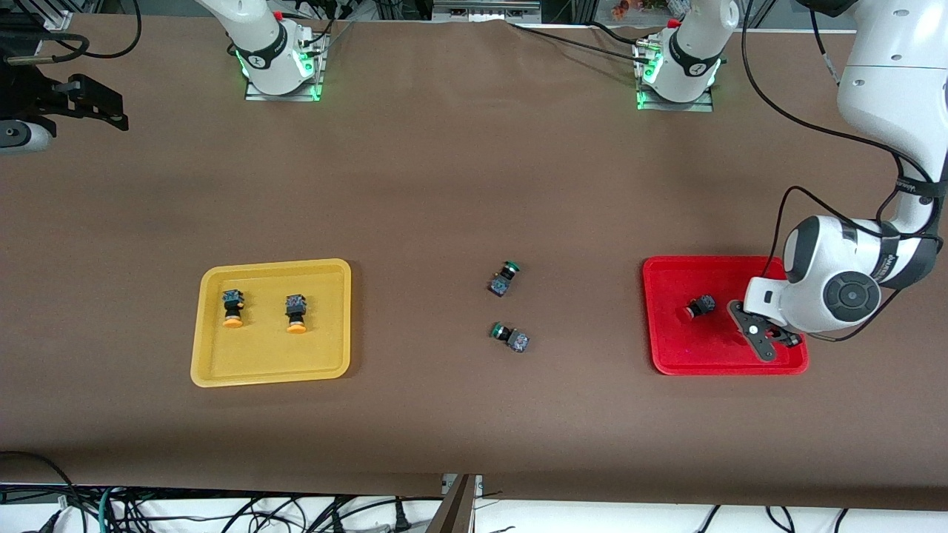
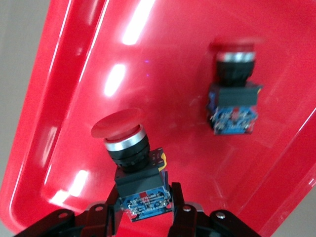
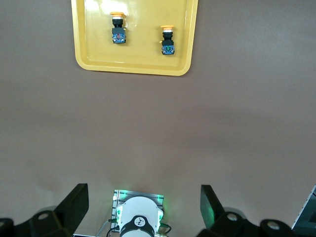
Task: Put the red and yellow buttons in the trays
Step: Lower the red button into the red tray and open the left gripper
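Observation:
My left gripper (image 1: 774, 342) is low over the red tray (image 1: 703, 348), at the tray's corner nearest the front camera. In the left wrist view the left gripper (image 2: 145, 210) is shut on the dark body of a red button (image 2: 131, 150). A second red button (image 1: 700, 306) lies in the tray, also in the left wrist view (image 2: 234, 94). Two yellow buttons (image 1: 233, 307) (image 1: 296, 312) lie in the yellow tray (image 1: 270, 374). My right gripper (image 1: 96, 104) waits open and empty, high at the right arm's end of the table. Its wrist view shows its open fingers (image 3: 74, 202).
Two green-capped switches (image 1: 505, 278) (image 1: 511, 337) lie on the brown table between the trays. The right wrist view shows the yellow tray (image 3: 133, 66) with both yellow buttons (image 3: 118, 28) (image 3: 168, 40), and the right arm's base (image 3: 140, 217).

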You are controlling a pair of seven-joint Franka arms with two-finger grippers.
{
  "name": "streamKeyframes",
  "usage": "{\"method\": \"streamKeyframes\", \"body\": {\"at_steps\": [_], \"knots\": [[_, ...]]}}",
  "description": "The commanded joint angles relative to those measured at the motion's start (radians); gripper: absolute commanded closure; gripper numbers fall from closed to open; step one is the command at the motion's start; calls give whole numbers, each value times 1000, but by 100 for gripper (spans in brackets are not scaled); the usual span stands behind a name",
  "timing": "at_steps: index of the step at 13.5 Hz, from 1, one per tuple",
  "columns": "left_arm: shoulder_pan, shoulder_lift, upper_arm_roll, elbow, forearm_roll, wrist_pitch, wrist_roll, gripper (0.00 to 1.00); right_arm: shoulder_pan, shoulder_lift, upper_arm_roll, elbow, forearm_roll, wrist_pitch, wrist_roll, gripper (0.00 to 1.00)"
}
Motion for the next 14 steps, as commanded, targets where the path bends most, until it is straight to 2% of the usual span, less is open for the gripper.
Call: {"method": "streamKeyframes", "body": {"at_steps": [1, 5, 8, 10, 14], "knots": [[-1, 2, -10, 20, 6, -19, 23, 0, -16, -5, 15, -2, -10, -10, -10, 0], [-12, -15, -18, 32, 1, -38, 26, 0, -16, -3, 15, -1, -10, -7, -8, 0], [-10, -105, -88, 54, -41, -145, -1, 0, -16, -5, 15, -2, -10, -8, -5, 0], [-15, -157, -110, 87, -121, -238, -79, 0, -13, -3, 17, -1, -11, -5, -7, 0], [-15, -180, -183, 247, -125, -508, -190, 0, -13, 18, 18, 27, -13, -5, -7, 0]]}}
